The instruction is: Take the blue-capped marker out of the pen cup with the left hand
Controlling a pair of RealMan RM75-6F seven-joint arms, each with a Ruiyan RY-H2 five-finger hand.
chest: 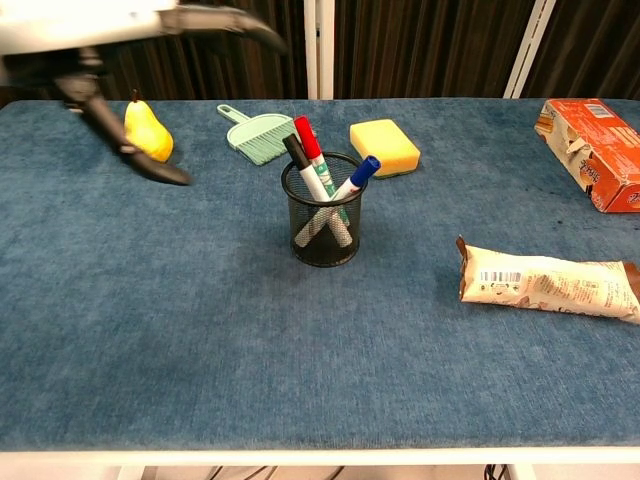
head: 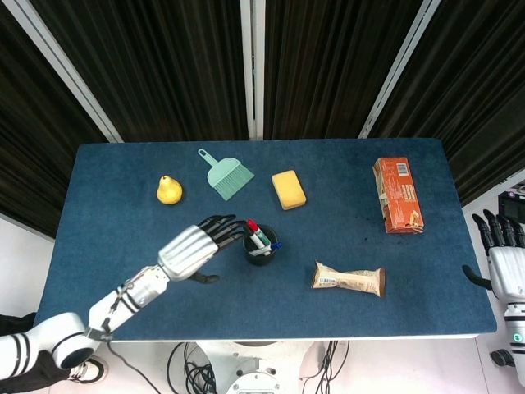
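A black mesh pen cup (head: 260,249) (chest: 322,225) stands near the middle of the blue table. It holds three markers: a blue-capped marker (chest: 361,174) (head: 274,245) leaning right, a red-capped marker (chest: 309,141) and a black-capped one. My left hand (head: 199,243) (chest: 130,40) hovers just left of the cup, fingers spread and pointing at it, holding nothing; it is blurred in the chest view. My right hand (head: 502,261) hangs open beyond the table's right edge.
A yellow pear (head: 169,190) and a green dustpan brush (head: 226,175) lie at the back left. A yellow sponge (head: 289,189) is behind the cup. An orange box (head: 397,195) sits at the right, a snack packet (head: 348,279) in front right.
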